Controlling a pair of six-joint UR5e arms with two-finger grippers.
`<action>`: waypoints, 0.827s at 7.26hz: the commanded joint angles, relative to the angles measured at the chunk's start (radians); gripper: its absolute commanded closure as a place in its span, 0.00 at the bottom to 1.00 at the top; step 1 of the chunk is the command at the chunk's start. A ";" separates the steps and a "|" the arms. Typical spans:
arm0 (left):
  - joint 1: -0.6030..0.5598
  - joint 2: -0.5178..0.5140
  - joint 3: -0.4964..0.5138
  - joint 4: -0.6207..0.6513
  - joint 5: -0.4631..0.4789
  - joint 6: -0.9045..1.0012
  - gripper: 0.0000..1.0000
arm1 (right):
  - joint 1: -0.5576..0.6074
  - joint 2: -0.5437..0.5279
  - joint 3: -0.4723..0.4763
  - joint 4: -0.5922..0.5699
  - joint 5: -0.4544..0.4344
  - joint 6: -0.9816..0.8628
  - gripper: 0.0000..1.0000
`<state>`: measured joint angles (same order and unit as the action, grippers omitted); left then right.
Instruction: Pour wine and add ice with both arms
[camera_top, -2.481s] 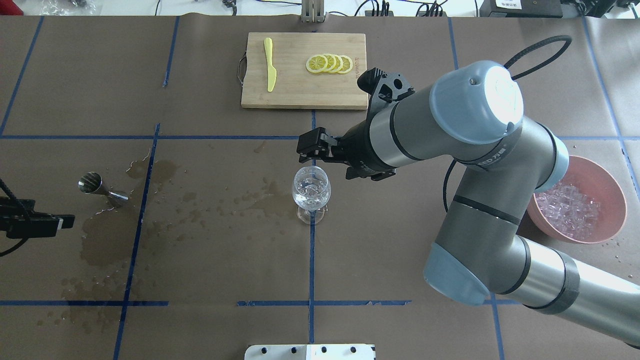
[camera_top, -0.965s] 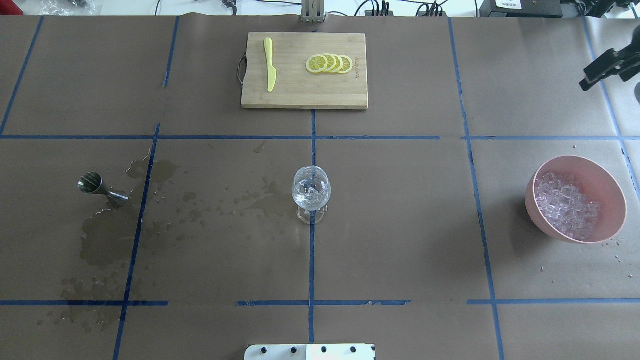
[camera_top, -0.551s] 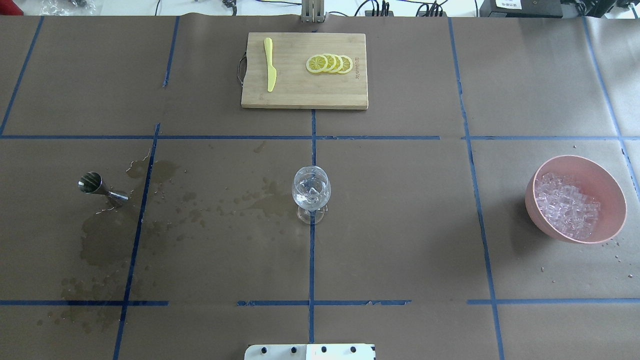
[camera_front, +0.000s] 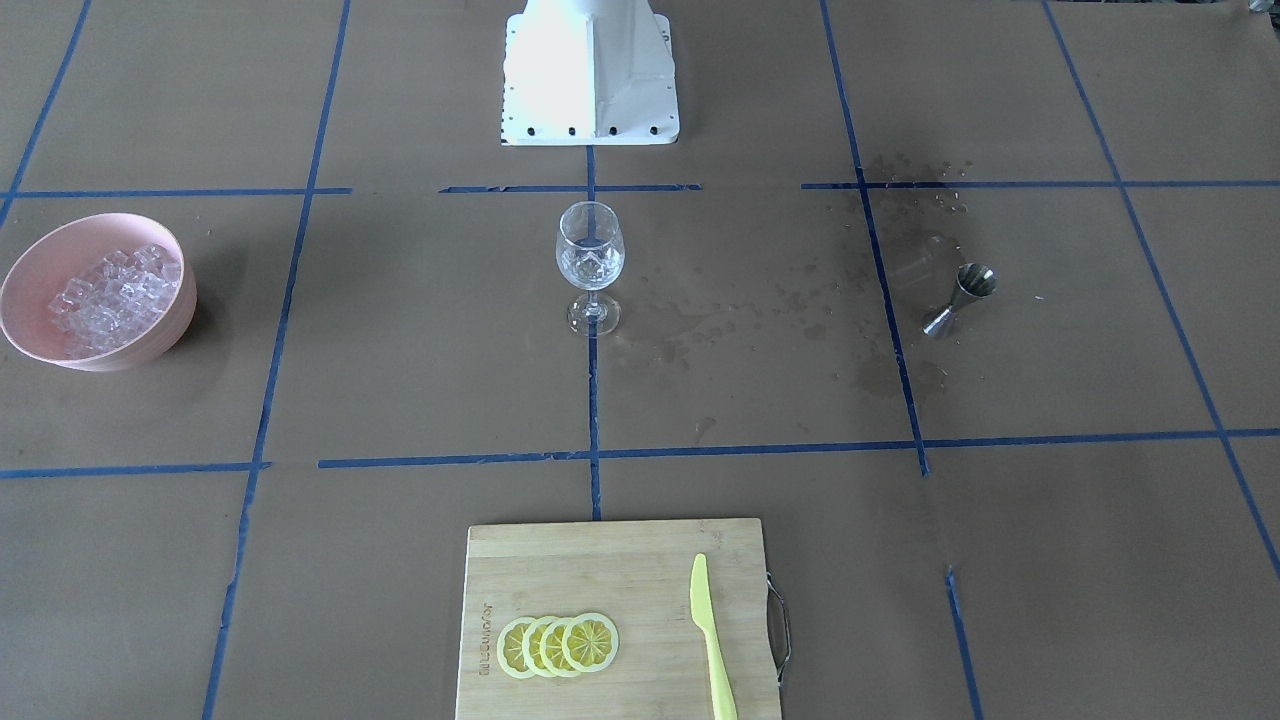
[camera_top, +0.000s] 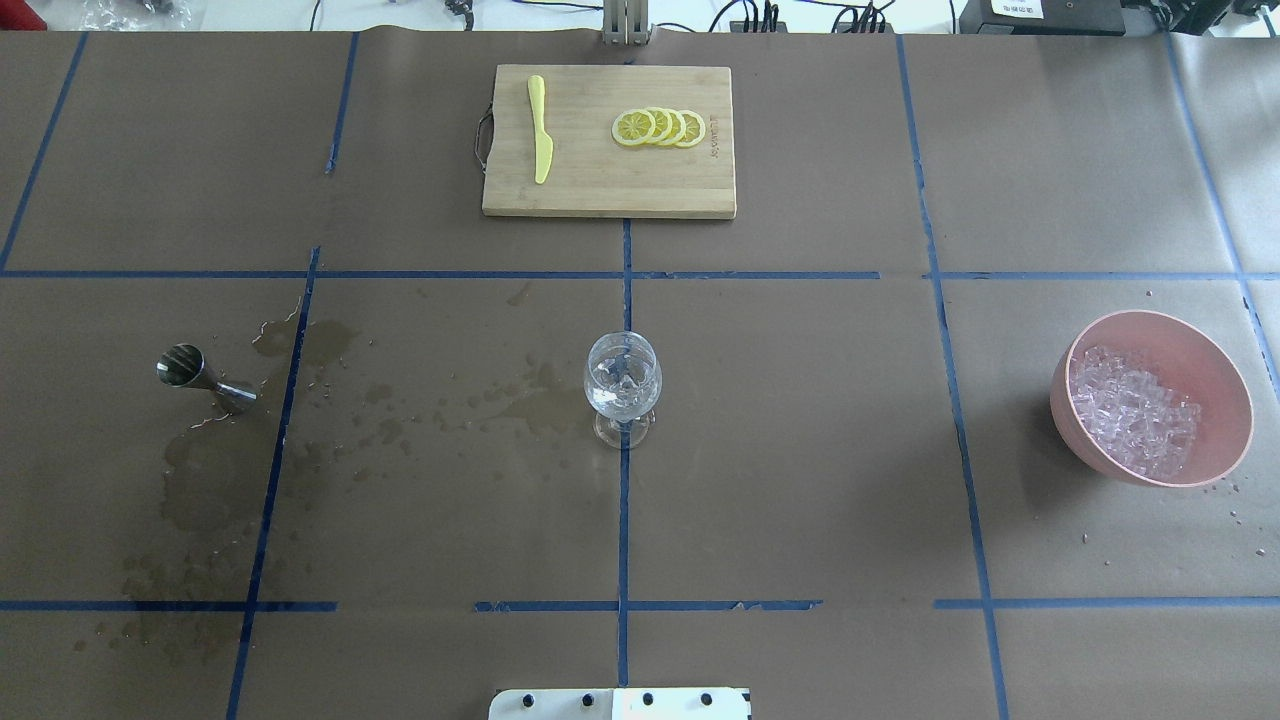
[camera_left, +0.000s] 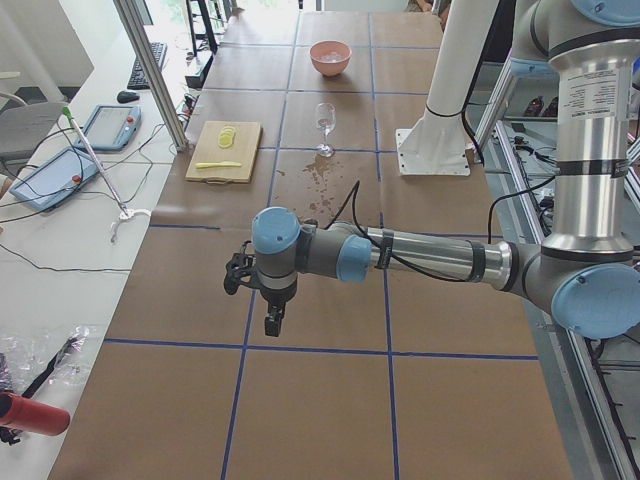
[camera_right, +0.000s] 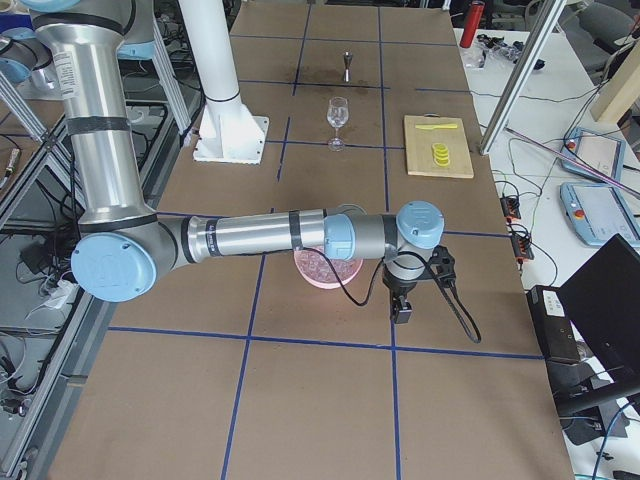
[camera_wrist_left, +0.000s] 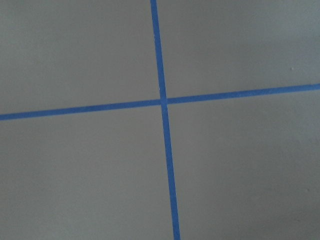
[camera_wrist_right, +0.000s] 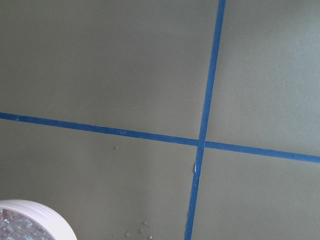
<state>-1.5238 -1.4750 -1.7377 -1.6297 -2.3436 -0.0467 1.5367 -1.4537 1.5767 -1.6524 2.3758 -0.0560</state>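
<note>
Ice fills the bowl at the right of the overhead view. More ice glints in the glass at centre frame, and wine there cannot be made out. The left tool and right tool hang over the surface; whether they are open or closed cannot be told.

Risk: the tall-stemmed glass may tip if nudged, and the wet patches at left may weaken the paper cover.

Count: two arms, one board, one bowl, one glass, one knife, one jigger, four lemon slices.
</note>
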 joint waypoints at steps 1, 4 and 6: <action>-0.042 0.024 0.004 0.007 -0.051 -0.001 0.00 | 0.017 -0.025 0.005 0.000 0.019 0.007 0.00; -0.082 -0.025 0.027 0.004 -0.046 -0.008 0.00 | 0.025 -0.040 0.000 0.000 0.017 0.005 0.00; -0.082 -0.025 0.033 0.005 -0.045 -0.012 0.00 | 0.026 -0.040 -0.003 0.000 0.014 0.004 0.00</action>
<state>-1.6048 -1.4977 -1.7098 -1.6252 -2.3897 -0.0559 1.5619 -1.4933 1.5761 -1.6521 2.3919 -0.0502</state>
